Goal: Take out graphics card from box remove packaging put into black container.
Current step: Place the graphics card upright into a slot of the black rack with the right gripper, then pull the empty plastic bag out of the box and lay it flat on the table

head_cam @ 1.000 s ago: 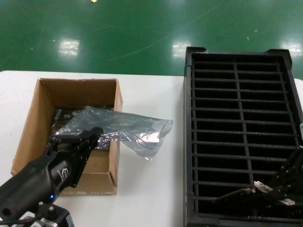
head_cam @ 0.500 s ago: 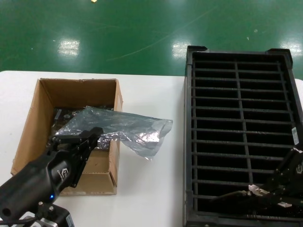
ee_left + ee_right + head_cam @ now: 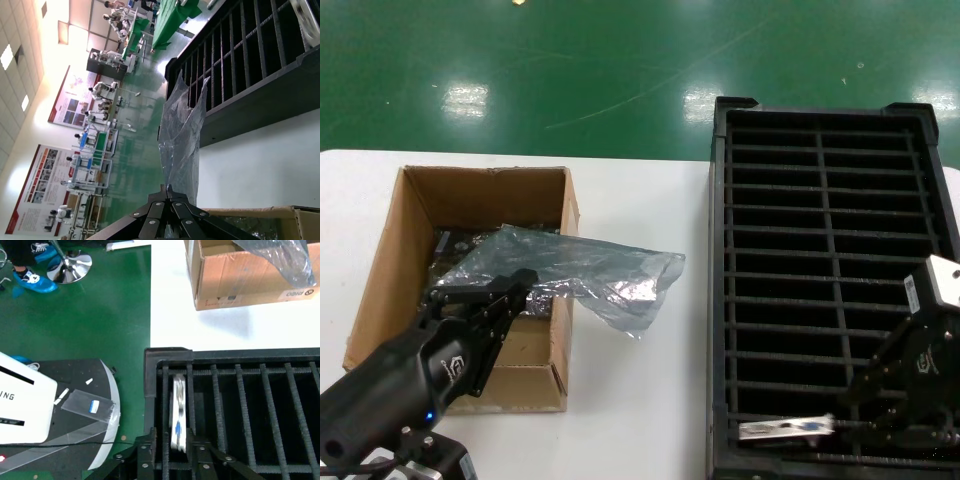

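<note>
The graphics card [image 3: 178,410] stands on edge in the slot of the black container [image 3: 720,300] nearest me, its silver bracket [image 3: 786,430] with the blue port facing up. My right gripper [image 3: 174,442] [image 3: 855,420] is open over that slot, its fingers [image 3: 200,452] on either side of the card's end, with a gap on one side. My left gripper [image 3: 485,295] [image 3: 167,188] is shut on one end of the packaging [image 3: 585,268]. The empty bag sticks out from that gripper over the box's right wall, above the table.
Dark shiny bags with cards [image 3: 448,245] lie inside the box. The white table [image 3: 640,400] ends just behind the box and the container. The container's other slots [image 3: 250,405] hold nothing. A stool base [image 3: 70,265] stands on the green floor beside the table.
The right wrist has swung back. The card went from tilted across the ribs to lying along the nearest slot, its bracket shifted left. The left arm and bag have not moved.
</note>
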You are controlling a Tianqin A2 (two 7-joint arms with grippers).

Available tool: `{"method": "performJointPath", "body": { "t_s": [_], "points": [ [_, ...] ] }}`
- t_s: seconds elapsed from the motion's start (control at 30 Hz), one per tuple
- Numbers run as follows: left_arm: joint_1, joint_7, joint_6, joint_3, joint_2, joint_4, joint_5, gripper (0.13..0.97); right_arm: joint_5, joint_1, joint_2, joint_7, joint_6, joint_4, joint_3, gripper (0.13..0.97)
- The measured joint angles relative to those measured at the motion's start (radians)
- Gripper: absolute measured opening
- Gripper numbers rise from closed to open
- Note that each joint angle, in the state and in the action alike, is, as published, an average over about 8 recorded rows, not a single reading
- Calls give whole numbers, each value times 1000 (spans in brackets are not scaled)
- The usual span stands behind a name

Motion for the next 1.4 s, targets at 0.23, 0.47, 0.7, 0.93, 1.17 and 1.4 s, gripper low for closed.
{"method": "performJointPath", "body": {
  "t_s": [0.23, 0.47, 0.7, 0.93, 1.17, 1.4],
  "points": [
    [0, 0, 0, 0, 0, 0, 0, 140, 12, -15, 3, 1, 2, 11, 30, 299],
    [0, 0, 0, 0, 0, 0, 0, 140, 43, -70, 32, -5, 53, 13, 113, 411],
    [0, 1, 0, 0, 0, 0, -1, 140, 128, -203, 77, -30, 199, 17, 261, 551],
    [0, 2, 0, 0, 0, 0, -2, 140, 236, -377, 86, -74, 396, 13, 434, 702],
    [-41, -58, 27, 14, 4, -1, -79, 140, 249, -423, 80, -88, 456, 8, 475, 843],
    [-168, -336, -75, 180, -104, -2, -308, 140, 249, -423, 80, -88, 455, 8, 475, 878]
  ]
}}
